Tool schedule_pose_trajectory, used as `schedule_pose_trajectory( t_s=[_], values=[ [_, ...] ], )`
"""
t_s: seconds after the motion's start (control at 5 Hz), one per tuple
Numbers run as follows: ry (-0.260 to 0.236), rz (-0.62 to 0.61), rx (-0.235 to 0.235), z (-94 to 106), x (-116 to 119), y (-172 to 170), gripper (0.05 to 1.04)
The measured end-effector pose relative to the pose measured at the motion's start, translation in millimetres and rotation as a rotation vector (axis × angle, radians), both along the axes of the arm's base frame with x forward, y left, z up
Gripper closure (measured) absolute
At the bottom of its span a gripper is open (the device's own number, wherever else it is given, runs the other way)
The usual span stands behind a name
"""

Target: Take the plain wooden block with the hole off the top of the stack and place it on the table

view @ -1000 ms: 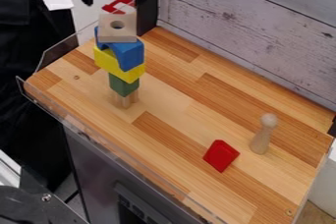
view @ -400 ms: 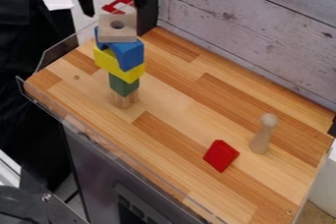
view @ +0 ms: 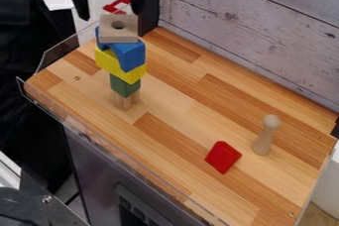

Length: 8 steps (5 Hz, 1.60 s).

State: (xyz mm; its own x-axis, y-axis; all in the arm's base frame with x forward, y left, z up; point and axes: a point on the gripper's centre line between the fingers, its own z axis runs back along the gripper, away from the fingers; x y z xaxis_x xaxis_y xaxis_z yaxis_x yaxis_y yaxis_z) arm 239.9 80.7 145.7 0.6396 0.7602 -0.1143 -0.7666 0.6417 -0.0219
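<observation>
Far left: dark, soft-looking mass (view: 20,46), cut off by the view's edge; nature hard to make out. Below it, a black part with a screw (view: 47,199) in it, also cut off.

Clear, glossy guard (view: 63,54) runs along the near and left edges of the counter (view: 172,91), a top of glued wood strips, pale and reddish brown, grain visible. Grey, smooth-faced unit (view: 92,165) underneath, lower part out of view.

Left part of counter: upright stack. From the bottom: pale wooden supports (view: 126,102), rounded, number unclear under the load; green block (view: 125,85), top covered; yellow block (view: 109,61), angled, partly hidden by a blue block (view: 130,54) with slanting faces; on top, a bare wood block (view: 119,34), squared, round hole in its face.

End effector (view: 110,15): black, at the top edge, upper part cut off. Its two fingers stand well apart, one to either side of the stack's upper end as I see it, nothing clamped. Contact with the wood block: cannot tell. Between them, a red outlined shape (view: 110,8); whether on the stack or behind it, unclear.

Behind, a whitewashed plank panel (view: 252,31), knotted, weathered. Right part of counter: red block (view: 223,157), flat-faced, angular; then an upright wooden peg (view: 263,142), round-headed, flared below, near the block, not touching.
</observation>
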Motion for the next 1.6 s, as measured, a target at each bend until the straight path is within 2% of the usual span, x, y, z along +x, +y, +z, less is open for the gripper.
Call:
schedule_pose_trajectory(
  t_s=[0.4,1.0,1.6],
  values=[
    [-0.013,-0.015,0.002,-10.1,0.0,-2.5,0.084],
    [-0.043,-0.043,0.0,-11.0,6.0,-6.7,0.084],
    [-0.008,-0.063,-0.012,-23.3,0.8,-3.7,0.084]
  ],
)
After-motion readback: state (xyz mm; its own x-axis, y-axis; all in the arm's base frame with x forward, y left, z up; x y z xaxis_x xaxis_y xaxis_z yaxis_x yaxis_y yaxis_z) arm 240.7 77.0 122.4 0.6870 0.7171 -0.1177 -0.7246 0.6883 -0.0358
